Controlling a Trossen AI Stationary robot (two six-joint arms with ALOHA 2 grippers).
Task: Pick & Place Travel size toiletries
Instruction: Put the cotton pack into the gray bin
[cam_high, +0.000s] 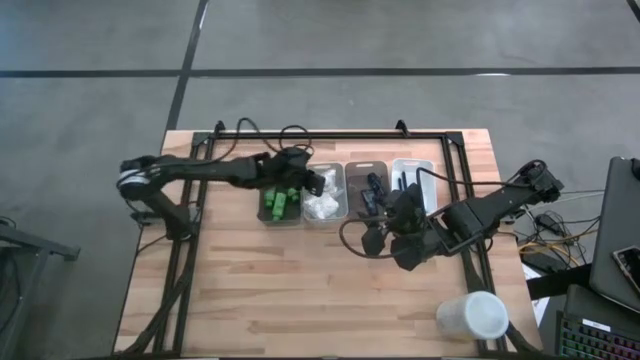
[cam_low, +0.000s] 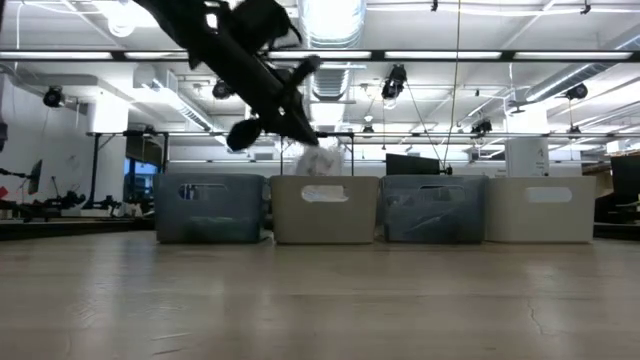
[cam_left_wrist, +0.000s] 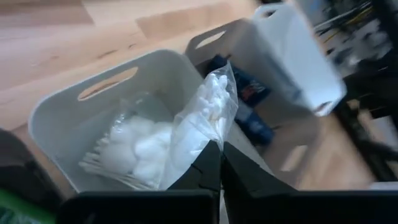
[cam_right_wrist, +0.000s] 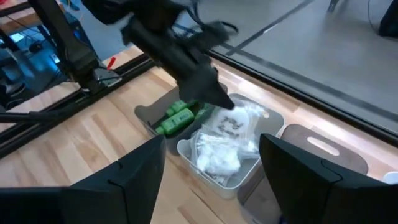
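Note:
My left gripper (cam_left_wrist: 221, 163) is shut on a clear packet of white cotton swabs and holds it above the light bin (cam_high: 325, 212), where more packets (cam_left_wrist: 134, 149) lie. In the low view the packet (cam_low: 320, 158) hangs over that bin's rim. Green bottles (cam_high: 280, 203) lie in the grey bin to its left. Dark flat packets (cam_left_wrist: 252, 102) fill the third bin, and thin dark sticks (cam_high: 408, 180) lie in the white fourth bin. My right gripper (cam_right_wrist: 211, 186) is open and touches nothing. It hovers over the table just near of the third bin (cam_high: 378, 240). My left gripper pinches one end of the clear cotton swab packet (cam_left_wrist: 210, 144) between its two shut fingers (cam_left_wrist: 249, 177). The fingers slant down from the table's left (cam_low: 290, 125). The packet is lifted clear and hangs beyond the fingertips above the light bin.
The four bins stand in a row across the table's far middle (cam_high: 345, 190). A large white cup (cam_high: 472, 315) lies near the near right corner. A black frame (cam_high: 330, 135) runs around the work area. Bare wood (cam_high: 280, 290) spreads out near of the bins.

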